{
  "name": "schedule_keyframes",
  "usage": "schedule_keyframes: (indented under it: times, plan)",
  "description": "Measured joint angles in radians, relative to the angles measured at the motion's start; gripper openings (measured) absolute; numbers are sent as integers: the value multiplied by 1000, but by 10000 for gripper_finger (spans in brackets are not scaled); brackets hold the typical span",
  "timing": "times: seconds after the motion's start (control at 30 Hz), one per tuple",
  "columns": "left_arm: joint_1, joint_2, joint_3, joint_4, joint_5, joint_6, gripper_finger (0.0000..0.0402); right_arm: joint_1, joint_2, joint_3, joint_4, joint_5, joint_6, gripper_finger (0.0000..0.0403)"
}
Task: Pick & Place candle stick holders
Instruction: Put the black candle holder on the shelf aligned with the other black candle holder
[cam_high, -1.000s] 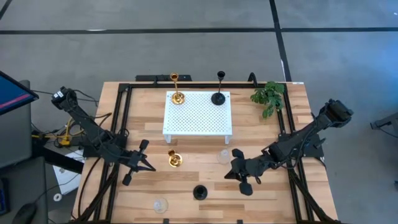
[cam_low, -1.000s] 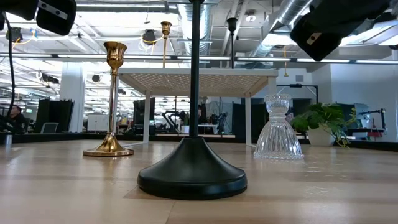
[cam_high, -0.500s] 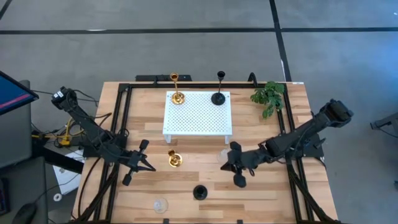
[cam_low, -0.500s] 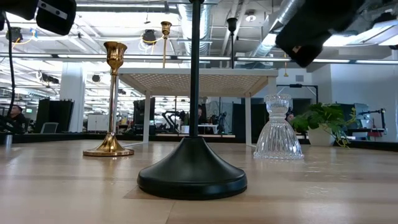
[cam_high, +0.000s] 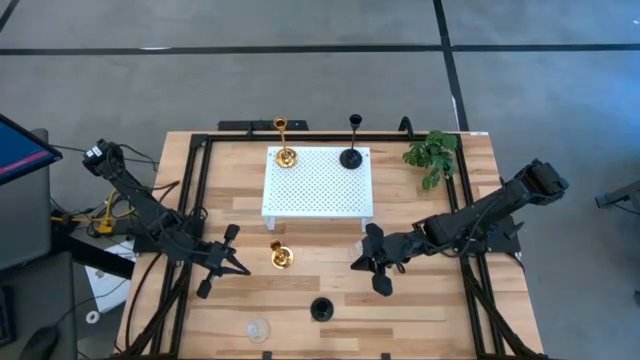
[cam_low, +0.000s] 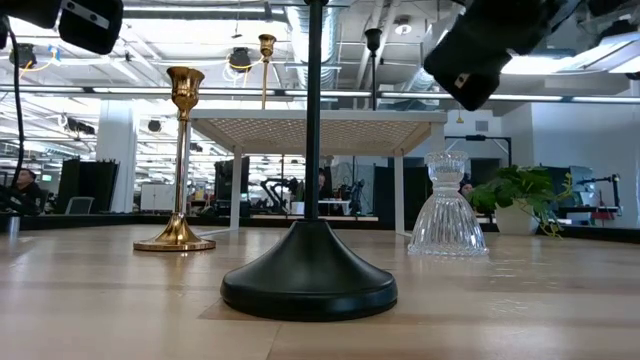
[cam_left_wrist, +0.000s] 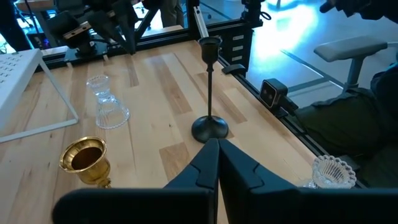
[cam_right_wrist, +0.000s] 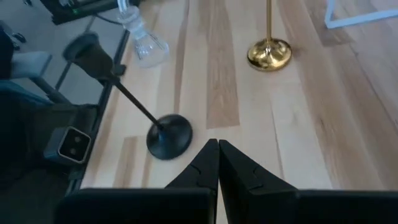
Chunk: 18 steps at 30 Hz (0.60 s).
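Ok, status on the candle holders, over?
Both grippers shut, empty. Right gripper above the glass holder by the platform; left gripper waits beside the gold holder. Nothing in the way.

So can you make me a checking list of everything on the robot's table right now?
Surface: wooden table, with a white perforated platform on it.
Job's things: gold holder and black holder on the platform; gold holder, black holder and two clear glass holders on the wood.
Clutter: green plant sprig near the table's far right corner.
Grippers: left gripper shut, beside the lower gold holder; right gripper shut, above a glass holder.
Cables: loose wires off the table's left side.
Surroundings: grey floor; a screen at the left.
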<state>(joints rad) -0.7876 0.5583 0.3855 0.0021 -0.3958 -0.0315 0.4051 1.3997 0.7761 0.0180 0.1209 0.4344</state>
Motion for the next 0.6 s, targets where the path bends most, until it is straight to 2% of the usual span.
schedule_keyframes:
  times: [0.17,0.33,0.43,0.6]
  plan:
    - [0,0,0,5,0,0,7,17,87,1,146,-48,-51,0]
    - [0,0,0,7,0,0,8,21,196,0,211,-58,-52,0]
    - [0,0,0,7,0,0,5,18,251,0,266,-99,-34,0]
    - [0,0,0,8,0,0,8,27,319,3,460,-163,-25,0]
